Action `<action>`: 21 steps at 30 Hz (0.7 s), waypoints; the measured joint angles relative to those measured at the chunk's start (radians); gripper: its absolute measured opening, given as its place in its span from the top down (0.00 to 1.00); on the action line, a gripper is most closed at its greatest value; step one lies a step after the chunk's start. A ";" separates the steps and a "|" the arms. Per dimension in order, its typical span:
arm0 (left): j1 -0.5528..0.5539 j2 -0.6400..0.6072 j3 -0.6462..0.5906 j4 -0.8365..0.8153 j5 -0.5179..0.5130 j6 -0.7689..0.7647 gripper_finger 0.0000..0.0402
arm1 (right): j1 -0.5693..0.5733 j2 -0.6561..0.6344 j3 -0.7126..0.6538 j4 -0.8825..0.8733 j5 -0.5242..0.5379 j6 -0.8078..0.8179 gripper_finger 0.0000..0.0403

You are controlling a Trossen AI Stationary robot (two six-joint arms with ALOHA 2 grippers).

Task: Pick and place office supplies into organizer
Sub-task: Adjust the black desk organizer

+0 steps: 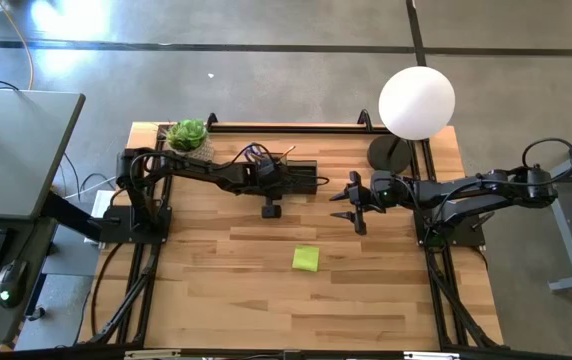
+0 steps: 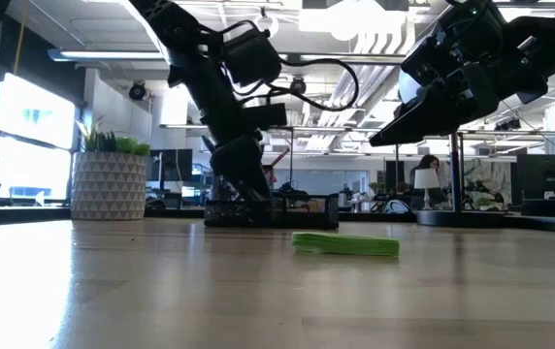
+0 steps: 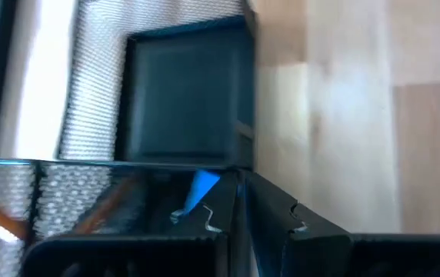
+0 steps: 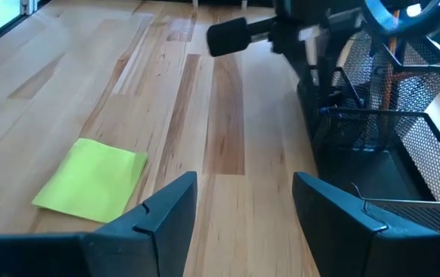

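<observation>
Wood table (image 1: 226, 300); sticky pad (image 1: 305, 259) loose; L tool (image 1: 301, 180) over organizer (image 1: 311, 172)

a light wooden plank counter (image 1: 246, 300) carries the things. near its middle a yellow-green sticky note pad (image 1: 306, 259) lies flat. toward the far edge stands the black mesh organizer (image 1: 304, 178). a potted green plant (image 1: 187, 135) sits at the far left corner, a black round lamp base (image 1: 390, 153) at the far right.

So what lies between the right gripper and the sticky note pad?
Only bare wooden table: the high view shows nothing between the open right gripper and the sticky note pad.
</observation>
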 joint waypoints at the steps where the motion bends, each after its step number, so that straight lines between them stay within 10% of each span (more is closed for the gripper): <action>1: 0.000 -0.001 0.001 0.006 -0.017 -0.001 0.95 | 0.000 0.000 0.000 -0.002 0.000 0.000 0.48; 21: 0.000 0.049 0.003 -0.021 -0.027 -0.096 0.95 | 0.000 0.000 0.000 -0.005 0.003 0.010 0.48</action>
